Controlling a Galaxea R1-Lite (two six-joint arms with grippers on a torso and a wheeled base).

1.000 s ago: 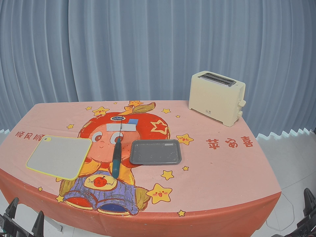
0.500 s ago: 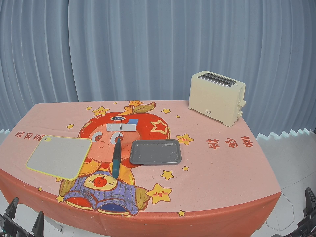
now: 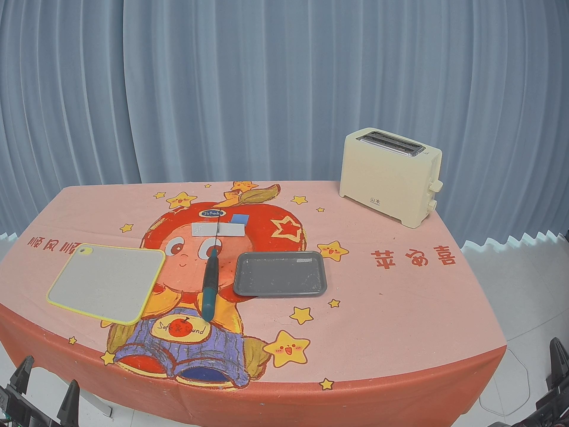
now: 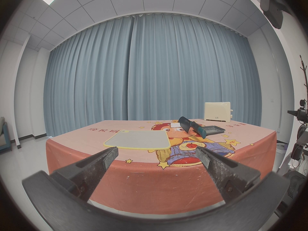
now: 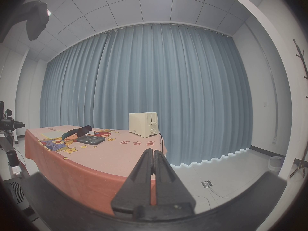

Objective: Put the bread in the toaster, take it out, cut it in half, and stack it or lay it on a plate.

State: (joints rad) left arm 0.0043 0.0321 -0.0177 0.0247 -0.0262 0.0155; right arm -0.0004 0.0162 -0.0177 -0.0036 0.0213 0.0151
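A cream two-slot toaster [image 3: 391,175] stands at the table's far right, its slots empty from above. A dark grey tray [image 3: 280,274] lies mid-table. Left of it, a teal-handled knife [image 3: 210,286] rests with its blade propped on a pale flat block [image 3: 232,229]. A grey cutting board with a yellow rim [image 3: 106,281] lies at the front left. My left gripper [image 4: 157,153] is open and empty, hanging a little higher than the table top, in front of the table's front edge on the left. My right gripper [image 5: 153,153] is shut on nothing, off the table's front right corner.
A pink cartoon tablecloth [image 3: 379,315] covers the table and hangs over its front edge. Blue curtains [image 3: 284,72] close off the back. The cloth between the tray and the toaster is bare. A cable [image 5: 160,141] hangs from the toaster over the table's end.
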